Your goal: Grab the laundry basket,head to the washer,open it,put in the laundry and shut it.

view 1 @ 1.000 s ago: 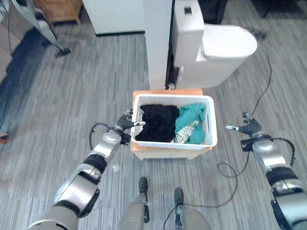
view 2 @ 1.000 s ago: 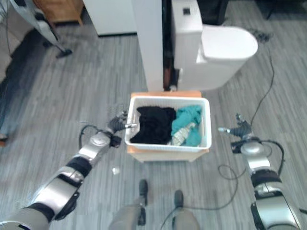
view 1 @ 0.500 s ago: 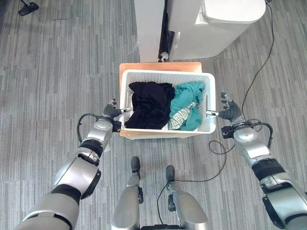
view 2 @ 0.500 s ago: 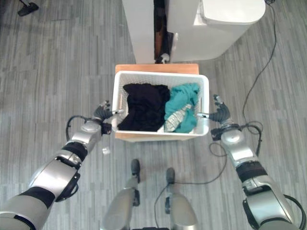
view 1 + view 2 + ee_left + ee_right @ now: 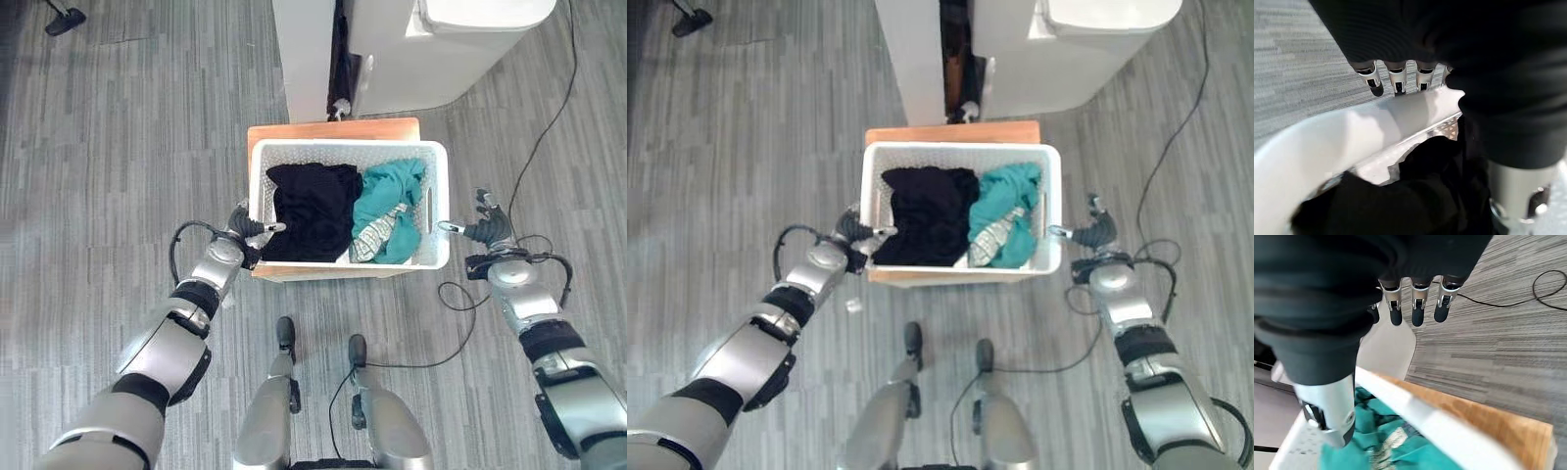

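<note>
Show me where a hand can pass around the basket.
Bare floor flanks the laundry basket on both sides, beyond the left hand and right hand. It is crowded behind, where the wooden stand meets the white appliances.

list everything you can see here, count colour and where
laundry basket: 1, white, on the wooden stand, between the two hands
black garment: 1, in the basket's left half
teal garment: 1, in the basket's right half
wooden stand: 1, light brown, under the basket
white units: 2, on the floor beyond the stand
floor: grey planks
left hand: at the basket's left rim, thumb over the rim
right hand: at the basket's right rim, fingers straight
</note>
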You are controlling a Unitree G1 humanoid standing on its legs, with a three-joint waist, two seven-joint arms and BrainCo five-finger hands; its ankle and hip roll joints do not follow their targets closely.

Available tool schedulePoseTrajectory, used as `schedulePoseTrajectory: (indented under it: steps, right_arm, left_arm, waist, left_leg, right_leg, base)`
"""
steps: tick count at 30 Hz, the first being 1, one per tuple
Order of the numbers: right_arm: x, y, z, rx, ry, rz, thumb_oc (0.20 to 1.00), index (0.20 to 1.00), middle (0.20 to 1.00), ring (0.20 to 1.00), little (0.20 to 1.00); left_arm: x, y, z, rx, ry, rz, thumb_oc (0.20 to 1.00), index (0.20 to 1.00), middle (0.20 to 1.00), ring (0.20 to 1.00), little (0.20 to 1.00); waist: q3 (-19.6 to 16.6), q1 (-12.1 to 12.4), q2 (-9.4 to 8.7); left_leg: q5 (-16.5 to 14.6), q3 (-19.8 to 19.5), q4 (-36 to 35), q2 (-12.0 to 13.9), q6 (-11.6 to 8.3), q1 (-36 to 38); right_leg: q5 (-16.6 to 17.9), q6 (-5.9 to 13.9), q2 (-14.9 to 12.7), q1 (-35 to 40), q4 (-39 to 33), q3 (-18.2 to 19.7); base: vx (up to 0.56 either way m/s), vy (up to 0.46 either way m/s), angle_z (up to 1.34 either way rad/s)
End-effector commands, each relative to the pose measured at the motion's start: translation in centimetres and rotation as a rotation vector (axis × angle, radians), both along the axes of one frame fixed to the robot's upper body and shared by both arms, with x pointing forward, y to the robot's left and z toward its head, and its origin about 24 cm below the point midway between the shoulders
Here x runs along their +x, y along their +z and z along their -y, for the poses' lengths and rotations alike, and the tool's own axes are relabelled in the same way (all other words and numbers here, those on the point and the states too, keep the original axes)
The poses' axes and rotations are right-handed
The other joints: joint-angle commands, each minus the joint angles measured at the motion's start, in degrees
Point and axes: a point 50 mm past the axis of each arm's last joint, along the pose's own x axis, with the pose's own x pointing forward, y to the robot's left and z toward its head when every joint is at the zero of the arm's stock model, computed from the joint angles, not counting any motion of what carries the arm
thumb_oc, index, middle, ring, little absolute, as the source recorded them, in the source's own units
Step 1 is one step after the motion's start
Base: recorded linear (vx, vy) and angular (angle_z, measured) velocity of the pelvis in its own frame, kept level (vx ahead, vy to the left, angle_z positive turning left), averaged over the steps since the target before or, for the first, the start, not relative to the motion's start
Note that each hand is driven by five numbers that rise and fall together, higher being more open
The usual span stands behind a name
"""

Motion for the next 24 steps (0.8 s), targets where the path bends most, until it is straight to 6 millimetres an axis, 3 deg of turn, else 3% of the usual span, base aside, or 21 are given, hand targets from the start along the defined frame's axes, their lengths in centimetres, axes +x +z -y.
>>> schedulePoseTrajectory:
  steps: [1,4,13,16,24]
  right_arm:
    - [0.2,2.5,1.1,-0.074,-0.020,0.082,1.000,1.000,1.000,1.000,1.000]
    - [1.4,2.5,-0.4,-0.044,0.016,0.064,1.000,1.000,1.000,1.000,1.000]
    - [2.4,2.7,-3.4,-0.014,0.114,0.072,1.000,1.000,1.000,1.000,1.000]
    - [2.5,1.5,-4.8,0.084,0.142,0.049,1.000,1.000,1.000,1.000,1.000]
    - [2.3,-0.3,-6.0,0.146,0.167,-0.011,1.000,1.000,1.000,1.000,1.000]
  left_arm:
    - [1.2,2.2,1.0,0.060,-0.003,0.040,1.000,1.000,1.000,1.000,1.000]
    - [1.4,2.8,0.3,0.067,0.021,0.039,1.000,1.000,1.000,1.000,1.000]
    - [1.7,4.4,-0.1,0.041,0.025,0.094,1.000,1.000,1.000,1.000,1.000]
    - [1.8,4.8,-0.7,0.054,0.050,0.097,1.000,1.000,1.000,1.000,1.000]
    - [2.1,5.8,-0.8,0.099,0.050,0.113,1.000,1.000,1.000,1.000,1.000]
  waist:
    - [-3.24,0.89,-0.83]
    - [-2.38,0.80,-0.93]
    - [-1.25,1.29,-0.87]
    - [-1.07,1.21,-0.95]
    - [-0.74,0.82,-1.31]
  left_leg:
    - [-4.25,-1.66,2.83,1.75,-0.30,0.41]
    - [-4.17,-1.71,2.97,1.66,-0.30,-0.45]
    - [-4.40,-1.79,4.24,1.41,-0.34,-2.83]
    - [-4.46,-1.73,4.45,1.44,-0.35,-3.34]
    - [-4.94,-1.84,5.17,1.21,-0.30,-4.24]
  right_leg:
    - [-2.95,2.47,-3.54,-6.26,6.78,-0.98]
    - [-2.52,2.48,-3.47,-7.39,6.98,-0.75]
    - [-2.20,2.50,-3.63,-8.90,6.96,-0.71]
    - [-2.19,2.49,-3.79,-9.36,7.03,-0.69]
    - [-2.35,2.40,-3.95,-9.95,7.33,-0.74]
  base:
    - [-0.01,0.007,-0.03]
    - [0.00,0.008,-0.03]
    - [0.01,0.003,0.00]
    - [0.04,0.017,-0.02]
    - [0.02,0.005,0.00]
